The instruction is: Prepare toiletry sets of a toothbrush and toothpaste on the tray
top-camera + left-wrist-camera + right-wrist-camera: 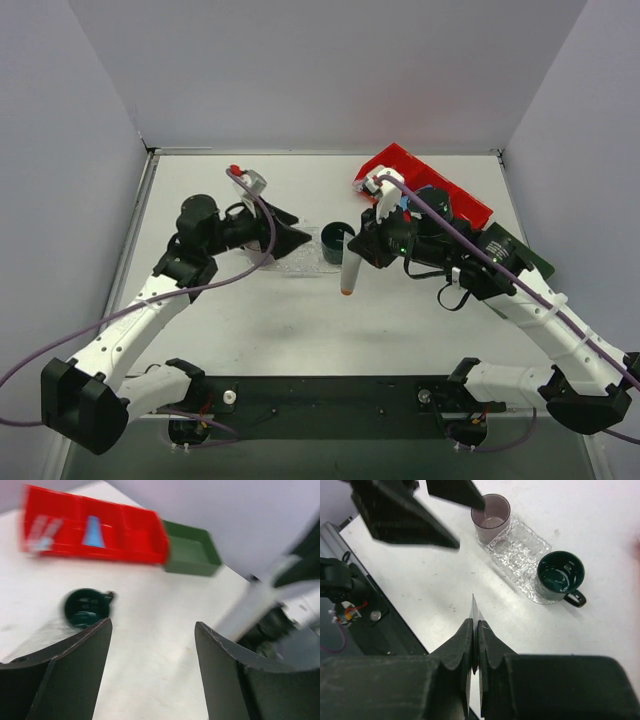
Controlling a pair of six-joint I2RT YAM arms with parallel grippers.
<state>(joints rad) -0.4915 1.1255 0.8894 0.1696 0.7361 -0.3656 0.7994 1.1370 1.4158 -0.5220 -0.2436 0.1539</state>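
Red bin (140,552) holds blue tube (93,532); R gripper (475,628) pinches white toothpaste tube, L gripper (152,630) spread wide.

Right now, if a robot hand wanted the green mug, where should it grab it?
Probably by the rim, from straight above: the green mug stands upright with its mouth open, so one finger can go inside and one outside. Pinch on the side by the handle, which points away from the clear tray, so the fingers should not bump it.
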